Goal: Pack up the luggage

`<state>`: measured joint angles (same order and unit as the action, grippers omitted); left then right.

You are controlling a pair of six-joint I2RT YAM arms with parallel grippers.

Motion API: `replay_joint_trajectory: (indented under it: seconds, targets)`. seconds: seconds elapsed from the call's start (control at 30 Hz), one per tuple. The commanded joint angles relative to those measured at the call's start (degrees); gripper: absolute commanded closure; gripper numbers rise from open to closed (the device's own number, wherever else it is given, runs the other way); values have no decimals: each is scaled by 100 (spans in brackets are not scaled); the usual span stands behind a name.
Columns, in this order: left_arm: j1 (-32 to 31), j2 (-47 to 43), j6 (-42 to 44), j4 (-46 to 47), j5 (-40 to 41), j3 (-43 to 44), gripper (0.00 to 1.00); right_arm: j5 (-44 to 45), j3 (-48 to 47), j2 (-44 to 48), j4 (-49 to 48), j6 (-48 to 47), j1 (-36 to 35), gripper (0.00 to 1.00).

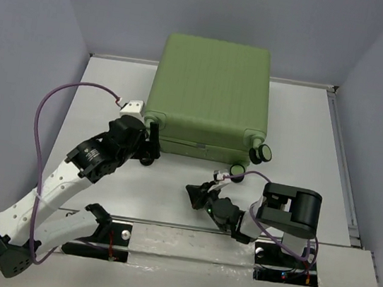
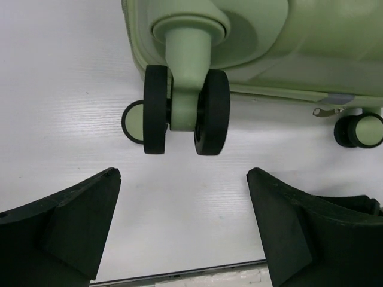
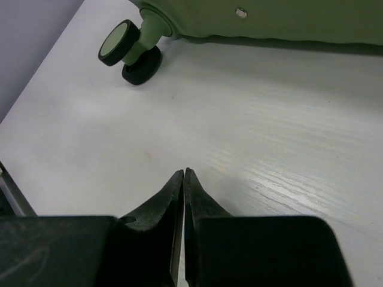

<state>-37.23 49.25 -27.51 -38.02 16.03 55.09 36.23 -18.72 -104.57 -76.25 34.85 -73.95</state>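
Observation:
The luggage [image 1: 210, 89] is a light green ribbed hard-shell suitcase lying flat and shut at the back middle of the white table, its black wheels toward me. My left gripper [image 1: 150, 145] is open at the suitcase's near left corner. In the left wrist view [image 2: 182, 173] its fingers stand wide apart just short of a twin black wheel [image 2: 185, 113], with nothing between them. My right gripper [image 1: 192, 190] is shut and empty, low over the table in front of the suitcase. The right wrist view [image 3: 184, 171] shows the suitcase's side [image 3: 269, 18] and one wheel [image 3: 119, 45] beyond it.
Grey walls close in the table on the left, right and back. A purple cable [image 1: 47, 105] loops from the left arm to a white connector [image 1: 132, 105] beside the suitcase. More wheels [image 1: 261, 153] stick out at the suitcase's near right corner. The table's front edge [image 2: 179, 274] lies nearer me than the left fingers.

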Motion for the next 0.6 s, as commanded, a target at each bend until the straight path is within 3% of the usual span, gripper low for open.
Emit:
replay_joint_trajectory:
  seconds: [0.0,0.23,0.4,0.47,0.53,0.57]
  targets:
    - [233,119,246,462,409,134,1,-116,88,139,-2201,-259,-5,89]
    - [331,523,439,1067,58,98,4,-265,18,95,-2184,-277,-5,86]
    - [357,726,509,1227,-197,169,18,-222,26,121,-2105,-277,-5,83]
    - [357,752,527,1271,-258,125,24,-38,96,235,-1991,-233,-5,75]
    - [366,761,545,1279,-276,72,28,121,149,411,-1650,-163,-5,61]
    - [375,744,553,1288,-276,55,36,200,149,664,-1491,-232,-5,56]
